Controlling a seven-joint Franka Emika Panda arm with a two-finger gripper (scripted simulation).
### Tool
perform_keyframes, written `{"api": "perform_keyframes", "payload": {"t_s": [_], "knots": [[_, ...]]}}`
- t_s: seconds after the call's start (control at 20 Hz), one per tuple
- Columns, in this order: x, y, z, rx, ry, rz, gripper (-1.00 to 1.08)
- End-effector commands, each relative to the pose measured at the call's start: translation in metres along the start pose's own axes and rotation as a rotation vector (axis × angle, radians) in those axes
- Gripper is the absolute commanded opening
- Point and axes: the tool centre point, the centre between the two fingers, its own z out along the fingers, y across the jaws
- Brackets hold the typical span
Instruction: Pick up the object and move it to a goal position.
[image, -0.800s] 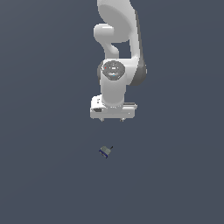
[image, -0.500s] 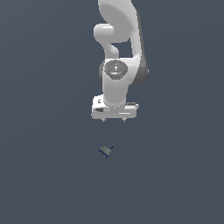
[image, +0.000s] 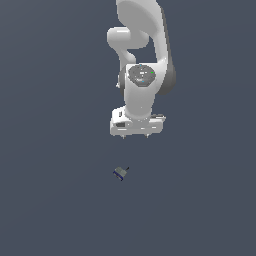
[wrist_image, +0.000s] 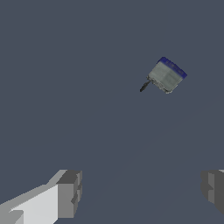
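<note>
The object (image: 120, 173) lies below and slightly toward the exterior view's left of the gripper (image: 136, 135) (fingers spread wide, holding nothing).

No text, label, brand, number or sign can be read in either view (the renders are plain); the small grey block (image: 120, 173) with its dark blue edging carries no legible marking, and the white arm's round grey cap (image: 142, 75) shows only tiny coloured specks, not characters
</note>
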Motion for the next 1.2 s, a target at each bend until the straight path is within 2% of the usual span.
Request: {"api": "perform_keyframes", "payload": {"t_s": [0.0, 0.45, 1.15], "knots": [[0.002, 0.002, 0.002, 0.001, 0.000, 0.013, 1.00], [0.024, 0.014, 0.016, 0.009, 0.009, 0.150, 1.00], [0.080, 0.052, 0.066, 0.021, 0.036, 0.550, 1.00]]}}
